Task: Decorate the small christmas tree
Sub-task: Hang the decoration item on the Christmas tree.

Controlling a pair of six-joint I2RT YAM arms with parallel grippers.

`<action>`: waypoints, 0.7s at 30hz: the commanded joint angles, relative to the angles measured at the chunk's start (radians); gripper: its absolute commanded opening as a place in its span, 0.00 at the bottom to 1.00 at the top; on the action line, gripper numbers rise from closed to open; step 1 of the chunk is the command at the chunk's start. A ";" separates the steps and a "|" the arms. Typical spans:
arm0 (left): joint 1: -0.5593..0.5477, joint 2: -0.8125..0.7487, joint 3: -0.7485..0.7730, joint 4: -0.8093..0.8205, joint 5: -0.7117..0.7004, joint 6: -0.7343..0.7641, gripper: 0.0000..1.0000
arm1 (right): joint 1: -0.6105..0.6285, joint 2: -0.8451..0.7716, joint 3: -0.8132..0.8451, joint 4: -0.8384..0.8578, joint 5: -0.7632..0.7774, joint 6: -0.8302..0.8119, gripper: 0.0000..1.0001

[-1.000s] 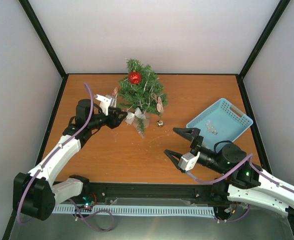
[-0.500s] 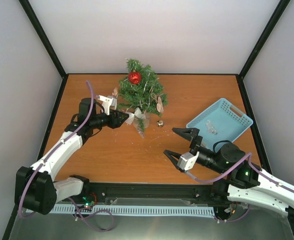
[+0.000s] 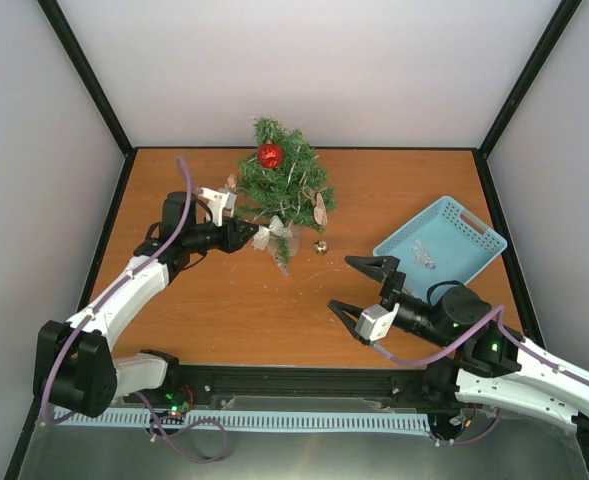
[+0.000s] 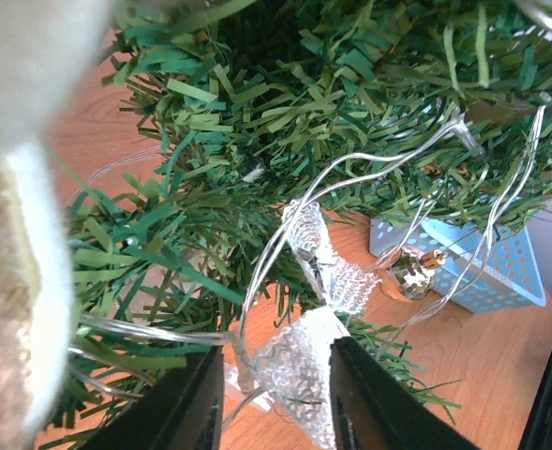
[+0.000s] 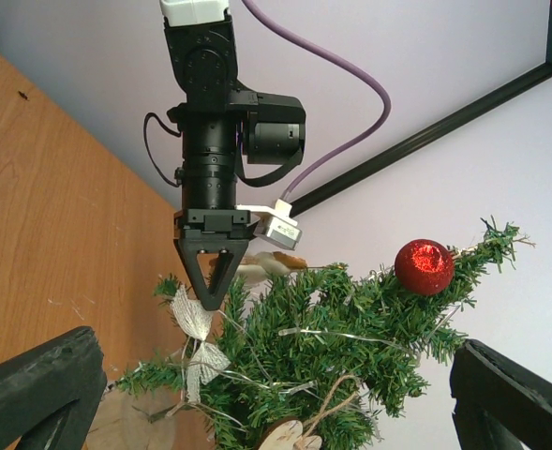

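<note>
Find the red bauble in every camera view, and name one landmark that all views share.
Top external: red bauble upper centre, near the top of the small christmas tree.
Left wrist: not in it; only lower branches show.
Right wrist: right of centre, near the tree's tip.
Shared landmark: the silver mesh bow, low on the tree in all three views.

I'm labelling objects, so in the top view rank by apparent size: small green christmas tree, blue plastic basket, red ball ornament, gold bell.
1. small green christmas tree and blue plastic basket: look alike, unranked.
2. red ball ornament.
3. small gold bell.
</note>
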 commanded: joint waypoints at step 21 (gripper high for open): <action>-0.017 -0.098 -0.025 0.199 0.024 0.265 0.01 | 0.008 -0.008 0.015 0.007 0.001 0.008 1.00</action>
